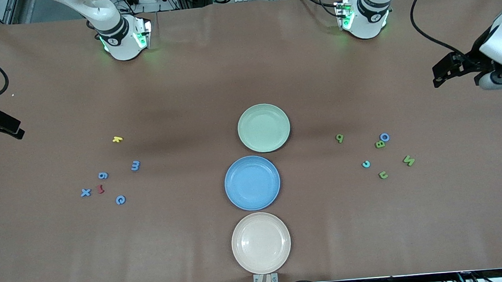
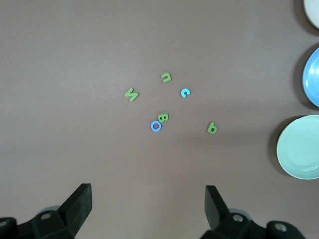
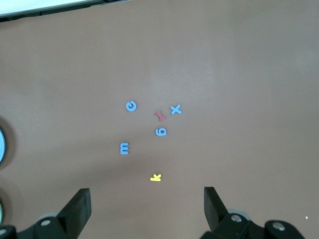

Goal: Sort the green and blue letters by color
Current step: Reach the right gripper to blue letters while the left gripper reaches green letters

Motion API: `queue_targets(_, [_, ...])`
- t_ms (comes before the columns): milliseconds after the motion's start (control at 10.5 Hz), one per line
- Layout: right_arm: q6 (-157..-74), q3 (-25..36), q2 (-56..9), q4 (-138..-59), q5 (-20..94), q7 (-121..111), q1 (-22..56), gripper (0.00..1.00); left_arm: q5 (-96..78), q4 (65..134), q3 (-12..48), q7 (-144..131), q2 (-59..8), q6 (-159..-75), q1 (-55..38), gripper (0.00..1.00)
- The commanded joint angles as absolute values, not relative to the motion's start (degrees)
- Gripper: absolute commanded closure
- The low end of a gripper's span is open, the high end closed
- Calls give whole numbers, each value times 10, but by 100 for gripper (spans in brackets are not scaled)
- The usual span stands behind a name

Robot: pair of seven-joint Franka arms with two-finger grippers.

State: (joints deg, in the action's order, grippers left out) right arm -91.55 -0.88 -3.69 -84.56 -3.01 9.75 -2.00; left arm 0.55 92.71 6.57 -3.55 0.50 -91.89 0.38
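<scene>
Several blue letters lie toward the right arm's end of the table: an m point(image 1: 135, 166), a 6 point(image 1: 103, 175), an x point(image 1: 85, 192) and a G point(image 1: 121, 199). Toward the left arm's end lie green letters, a 9 point(image 1: 339, 138), a B point(image 1: 380, 144), an N point(image 1: 409, 161) and an n point(image 1: 383, 175), with a blue O point(image 1: 384, 137) touching the B and a lighter blue c point(image 1: 366, 164). My left gripper point(image 1: 440, 74) point(image 2: 148, 189) hangs open and empty at that table end. The right gripper point(image 1: 12, 128) point(image 3: 146, 191) is open and empty too.
Three plates stand in a row mid-table: green point(image 1: 263, 128) farthest from the front camera, then blue point(image 1: 252, 182), then beige point(image 1: 261, 242) nearest. A yellow k point(image 1: 117, 139) and a dark red piece point(image 1: 99, 188) lie among the blue letters.
</scene>
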Motion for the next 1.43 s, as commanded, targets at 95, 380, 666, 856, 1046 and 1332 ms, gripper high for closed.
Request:
queue_targets(95, [-915, -3, -43, -849, -17, 102, -13, 0, 19, 998, 70, -39, -27, -1002, 6, 0])
queue_targets(380, [-974, -6, -46, -916, 18, 104, -17, 0, 21, 1098, 70, -36, -32, -1127, 10, 0])
queue_targets(666, [-1047, -11, -52, -1002, 19, 126, -15, 0, 21, 1130, 70, -36, -85, -1203, 11, 0])
queue_targets(856, [-1083, -33, -74, -1040, 23, 157, -14, 0, 20, 1155, 70, -39, -110, -1260, 11, 0])
queue_targets(1046, [-1179, -55, -86, -1106, 26, 212, -12, 0, 20, 1182, 69, -40, -130, -1325, 11, 0])
queue_targets(1332, [-1351, -62, -129, -1200, 26, 235, -2, 0, 22, 1214, 69, -45, -165, -1417, 11, 2])
